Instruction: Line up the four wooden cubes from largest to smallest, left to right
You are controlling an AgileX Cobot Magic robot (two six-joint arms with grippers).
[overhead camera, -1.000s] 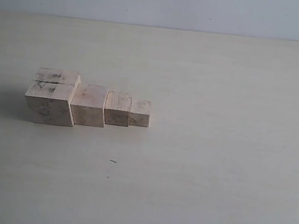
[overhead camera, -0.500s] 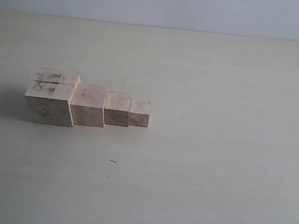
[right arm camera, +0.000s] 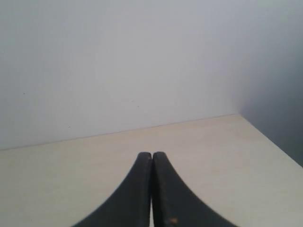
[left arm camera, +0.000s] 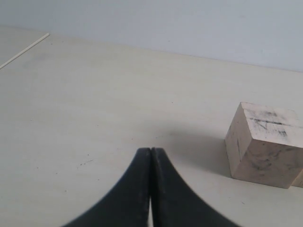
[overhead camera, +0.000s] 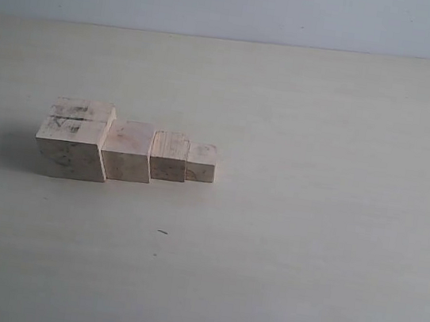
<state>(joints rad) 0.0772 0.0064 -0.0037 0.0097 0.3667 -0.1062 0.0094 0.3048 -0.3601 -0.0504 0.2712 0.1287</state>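
Observation:
Four pale wooden cubes stand touching in a row on the table in the exterior view. The largest cube (overhead camera: pixel 74 139), with dark smudges and a groove on top, is at the left. To its right come the second cube (overhead camera: pixel 128 151), the third cube (overhead camera: pixel 169 155) and the smallest cube (overhead camera: pixel 202 162). Neither gripper shows in the exterior view. In the left wrist view my left gripper (left arm camera: pixel 151 150) is shut and empty, apart from the largest cube (left arm camera: pixel 264 144). My right gripper (right arm camera: pixel 152 154) is shut and empty over bare table, with no cube in its view.
The pale table (overhead camera: pixel 310 222) runs back to a light wall (overhead camera: pixel 237 4). A tiny dark speck (overhead camera: pixel 162 232) lies in front of the row. In the right wrist view a table corner (right arm camera: pixel 239 115) meets the wall.

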